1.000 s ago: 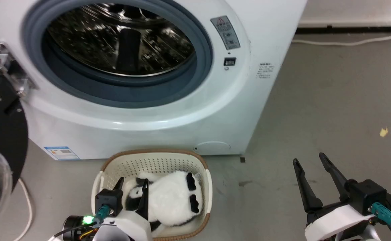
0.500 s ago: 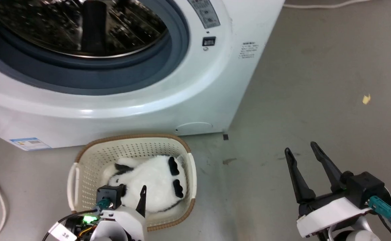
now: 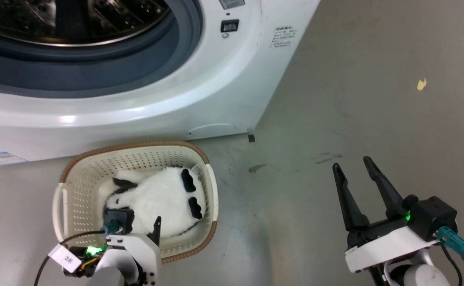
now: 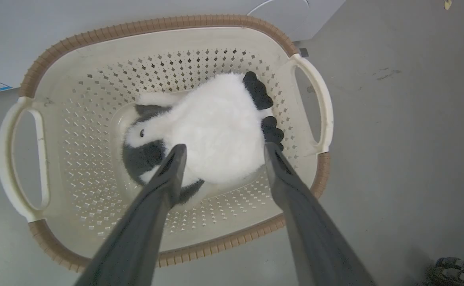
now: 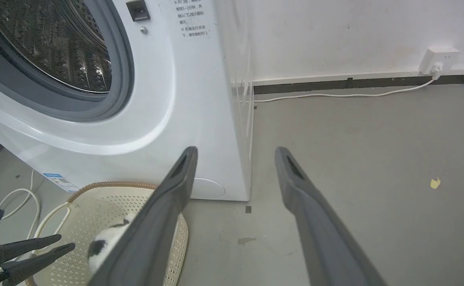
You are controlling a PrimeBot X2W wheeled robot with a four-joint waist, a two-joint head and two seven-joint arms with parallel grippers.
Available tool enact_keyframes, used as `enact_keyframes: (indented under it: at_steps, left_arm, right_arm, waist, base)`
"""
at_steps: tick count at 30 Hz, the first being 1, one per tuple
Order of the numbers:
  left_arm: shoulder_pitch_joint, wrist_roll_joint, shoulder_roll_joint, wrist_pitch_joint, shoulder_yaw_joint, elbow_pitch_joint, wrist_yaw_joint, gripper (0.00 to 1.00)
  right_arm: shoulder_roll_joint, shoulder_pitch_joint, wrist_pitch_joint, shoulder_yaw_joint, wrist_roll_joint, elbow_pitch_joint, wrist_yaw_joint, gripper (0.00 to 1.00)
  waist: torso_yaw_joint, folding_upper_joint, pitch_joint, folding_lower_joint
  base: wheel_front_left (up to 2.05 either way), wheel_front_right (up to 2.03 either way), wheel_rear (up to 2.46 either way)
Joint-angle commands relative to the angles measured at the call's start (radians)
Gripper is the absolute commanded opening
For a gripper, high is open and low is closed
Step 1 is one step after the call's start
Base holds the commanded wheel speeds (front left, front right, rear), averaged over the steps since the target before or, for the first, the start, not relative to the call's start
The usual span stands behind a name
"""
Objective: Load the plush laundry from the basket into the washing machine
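- Grey floor (image 3: 375,99) is bearing a cream perforated basket (image 3: 76,186) holding fluffy black-and-white plush laundry (image 3: 160,198).
- Left gripper (image 4: 224,147), jaws released, is hovering over it.
- Right gripper (image 3: 352,162) is hanging aside, jaws released.

**Bright, Even Room Light; Wide-Angle Bending at the Edges**

The light was bright and even, falling from overhead. In the head view a small glare spot sat on the curved white front of the washing machine (image 3: 216,79). In the right wrist view its steel drum (image 5: 57,47) glinted with speckled highlights. Shadows on the grey floor (image 3: 375,99) were faint and soft-edged. Both wrist views bowed straight lines near their borders. The fingers (image 4: 164,186) of the left gripper (image 4: 224,146) looked soft close to the lens.
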Motion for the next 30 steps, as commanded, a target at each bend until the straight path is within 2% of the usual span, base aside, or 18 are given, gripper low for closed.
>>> enact_keyframes:
  at_steps: [1,18,26,30]
  left_arm:
    - [-0.034,-0.013,0.012,-0.006,-0.008,0.035,-0.003,1.00]
    - [-0.178,-0.068,0.075,0.089,-0.049,0.213,-0.006,1.00]
    - [-0.256,-0.090,0.112,0.088,-0.074,0.294,-0.002,1.00]
    - [-0.306,-0.139,0.127,0.048,-0.053,0.334,0.008,1.00]
  right_arm:
    - [0.001,-0.023,-0.013,0.011,0.013,-0.006,-0.001,1.00]
    - [0.001,-0.065,-0.047,0.048,0.058,-0.008,-0.001,1.00]
    - [0.001,-0.086,-0.063,0.070,0.090,-0.010,-0.001,1.00]
    - [0.001,-0.099,-0.074,0.083,0.113,-0.012,-0.001,1.00]
  waist:
    - [-0.015,0.0000,0.024,-0.0001]
    - [-0.086,0.0000,0.143,-0.0001]
    - [-0.123,0.0000,0.204,-0.0001]
    - [-0.144,0.0000,0.243,-0.0001]
  base:
    - [0.00,0.00,0.00]
    - [0.00,0.00,0.00]
    - [0.00,0.00,0.00]
    - [0.00,0.00,0.00]
